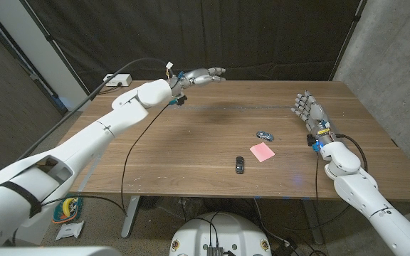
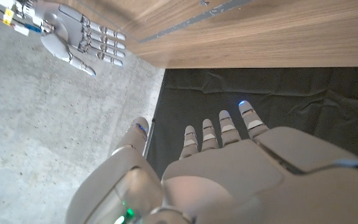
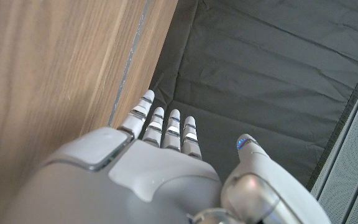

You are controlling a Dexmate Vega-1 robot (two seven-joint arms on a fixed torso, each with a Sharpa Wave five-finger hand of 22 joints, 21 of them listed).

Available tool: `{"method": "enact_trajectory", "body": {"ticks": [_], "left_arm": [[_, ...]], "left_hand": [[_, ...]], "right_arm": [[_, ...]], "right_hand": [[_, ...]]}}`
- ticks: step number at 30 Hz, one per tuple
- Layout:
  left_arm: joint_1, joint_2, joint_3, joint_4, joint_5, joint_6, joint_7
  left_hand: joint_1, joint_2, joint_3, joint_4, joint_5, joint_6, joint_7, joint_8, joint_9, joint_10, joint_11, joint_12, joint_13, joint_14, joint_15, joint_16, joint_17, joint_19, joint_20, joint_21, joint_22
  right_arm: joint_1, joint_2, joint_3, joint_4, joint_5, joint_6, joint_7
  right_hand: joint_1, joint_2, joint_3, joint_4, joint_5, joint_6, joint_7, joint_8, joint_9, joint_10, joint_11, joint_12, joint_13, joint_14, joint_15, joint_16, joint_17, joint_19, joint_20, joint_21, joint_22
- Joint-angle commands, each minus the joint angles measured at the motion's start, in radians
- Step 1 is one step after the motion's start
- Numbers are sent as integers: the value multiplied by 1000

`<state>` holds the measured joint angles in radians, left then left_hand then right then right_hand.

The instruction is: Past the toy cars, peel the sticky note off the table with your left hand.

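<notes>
A pink sticky note point(image 1: 262, 152) lies on the wooden table point(image 1: 191, 163), right of centre. One small silver-blue toy car point(image 1: 264, 134) sits just beyond it, and a dark toy car point(image 1: 240, 165) sits on its near left. My left hand point(image 1: 199, 75) hangs above the table's far edge, well away from the note, fingers straight and apart, holding nothing; the left wrist view shows its back point(image 2: 229, 168) facing the black curtain. My right hand point(image 1: 307, 109) is held level above the right side of the table, fingers apart and empty, and its palm and thumb side show.
A black curtain point(image 1: 262, 35) hangs behind the table's far edge. A white power strip point(image 1: 118, 80) lies at the far left corner, with a cable running from it. Concrete wall point(image 1: 397, 64) stands to the right. My right hand point(image 2: 79, 40) also appears in the left wrist view.
</notes>
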<state>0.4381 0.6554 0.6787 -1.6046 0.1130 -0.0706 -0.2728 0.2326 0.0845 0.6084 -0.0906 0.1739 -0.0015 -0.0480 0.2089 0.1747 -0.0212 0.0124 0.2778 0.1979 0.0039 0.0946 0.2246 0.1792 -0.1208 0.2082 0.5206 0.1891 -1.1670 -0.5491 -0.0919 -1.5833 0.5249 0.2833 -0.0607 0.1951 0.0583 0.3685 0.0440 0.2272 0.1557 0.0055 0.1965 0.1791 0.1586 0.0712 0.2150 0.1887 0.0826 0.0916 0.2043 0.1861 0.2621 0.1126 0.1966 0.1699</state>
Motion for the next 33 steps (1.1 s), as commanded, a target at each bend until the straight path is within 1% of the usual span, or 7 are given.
{"method": "enact_trajectory", "body": {"ticks": [1,8,14,20,22,24,33], "left_arm": [[-83,-20,65,-39,118,-11,-119],[-107,-27,91,-71,205,-27,-149],[-129,-42,111,-69,234,-69,-195],[-140,-46,126,-82,290,-120,-216],[-138,-45,127,-87,320,-141,-201],[-135,-44,127,-92,342,-157,-195],[-127,-43,127,-117,423,-221,-200]], "left_hand": [[11,1,-1,-8,-1,13,-5,5,4,10,0,5,3,8,-3,-2,3,-8,6,-4,3],[20,-5,-4,-21,-1,52,-9,11,4,29,-4,7,3,9,-6,-7,3,-6,6,-9,3],[26,-8,-6,-30,-1,69,-6,12,4,45,-9,10,3,14,-11,-8,3,-1,5,-11,2],[44,-15,-8,-49,-1,96,-8,11,4,72,-18,12,2,34,-18,-6,3,25,2,-9,1],[59,-21,-11,-62,-1,154,-18,22,5,110,-29,19,2,50,-29,-7,3,40,-3,-12,0],[80,-31,-17,-72,0,214,-25,25,4,168,-57,28,1,90,-55,-1,2,65,-3,-14,-1],[125,-43,-19,-84,0,286,-32,28,4,244,-63,39,1,142,-81,5,1,109,-12,-14,-3]], "right_arm": [[-53,-8,17,-41,0,31,-29],[-87,-12,27,-61,-2,54,-45],[-107,-12,29,-71,-5,70,-57],[-123,-10,28,-85,-7,75,-75],[-128,-10,27,-88,-10,79,-80],[-132,-11,25,-88,-15,86,-81],[-140,-10,21,-91,-23,95,-104]], "right_hand": [[12,1,5,-6,0,6,2,8,4,8,3,6,2,5,4,6,4,8,4,9,6],[12,2,5,-7,-1,7,2,7,4,10,4,5,2,5,3,5,4,8,3,8,6],[11,3,5,-8,-2,7,2,6,4,11,4,4,2,6,2,5,4,8,3,8,6],[11,3,5,-9,-3,8,2,6,4,12,5,3,2,7,3,5,5,8,4,7,6],[11,3,5,-9,-4,8,2,5,4,12,5,2,2,7,2,5,5,9,4,7,6],[10,3,5,-9,-4,8,2,5,4,12,4,2,2,8,2,5,5,9,4,7,6],[8,4,4,-9,-6,11,2,5,4,14,6,0,3,9,3,5,6,10,3,7,6]]}}
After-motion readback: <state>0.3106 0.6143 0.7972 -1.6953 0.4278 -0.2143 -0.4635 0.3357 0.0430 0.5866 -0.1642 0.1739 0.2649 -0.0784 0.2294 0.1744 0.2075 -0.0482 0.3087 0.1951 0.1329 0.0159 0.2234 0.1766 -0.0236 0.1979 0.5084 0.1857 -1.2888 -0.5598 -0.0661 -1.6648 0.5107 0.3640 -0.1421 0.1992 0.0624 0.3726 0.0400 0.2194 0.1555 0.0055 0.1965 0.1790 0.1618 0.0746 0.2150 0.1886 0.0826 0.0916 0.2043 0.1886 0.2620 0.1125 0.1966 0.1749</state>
